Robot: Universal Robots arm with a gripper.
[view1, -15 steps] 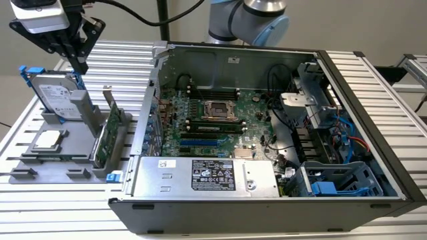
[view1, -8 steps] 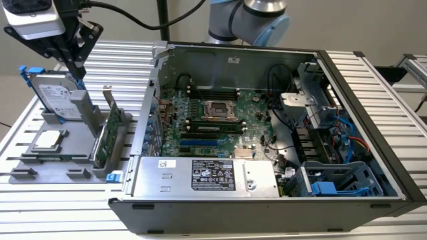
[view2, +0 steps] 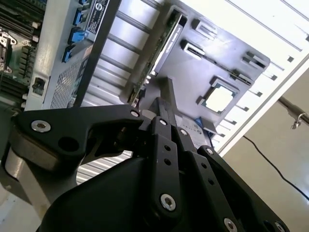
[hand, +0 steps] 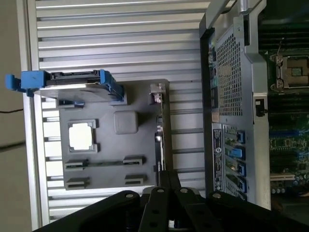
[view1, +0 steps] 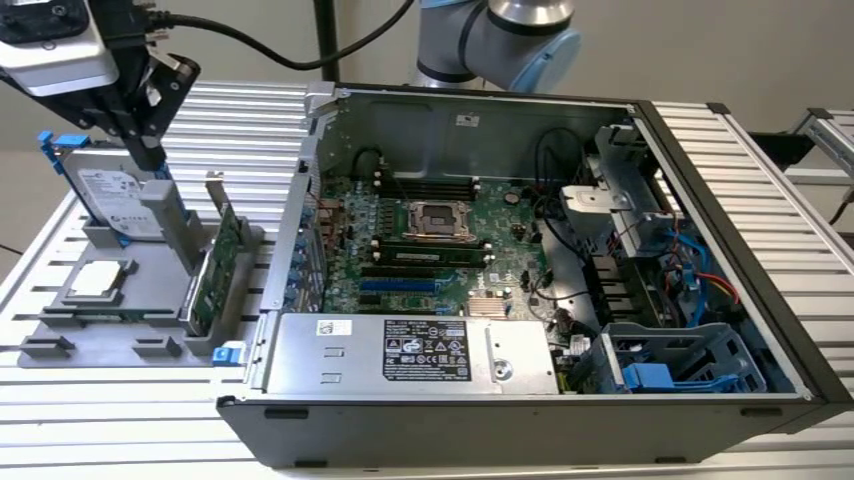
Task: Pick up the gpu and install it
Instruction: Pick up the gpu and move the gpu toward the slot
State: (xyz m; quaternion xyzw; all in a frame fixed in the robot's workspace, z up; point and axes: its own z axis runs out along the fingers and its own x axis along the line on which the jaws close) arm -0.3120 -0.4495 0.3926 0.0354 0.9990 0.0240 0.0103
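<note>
The gpu [view1: 214,262] stands on its long edge in a slot of the grey holder tray [view1: 134,322], outside the open computer case, green board facing the exterior view's right and silver bracket on top. In both wrist views it shows edge-on, gpu [hand: 160,137] and gpu [view2: 161,46]. My gripper [view1: 152,166] hangs above the tray's far side, over the hard drive and apart from the card. Its black fingers are shut with nothing between them, and the gripper [hand: 167,177] points at the card's end in the first wrist view.
A silver hard drive [view1: 118,200] in a blue frame stands at the tray's back, with a square CPU chip [view1: 100,281] in front of it. The open case [view1: 747,210] fills the exterior view's right, its motherboard [view1: 427,235] exposed. The power supply [view1: 414,352] lies along the near side.
</note>
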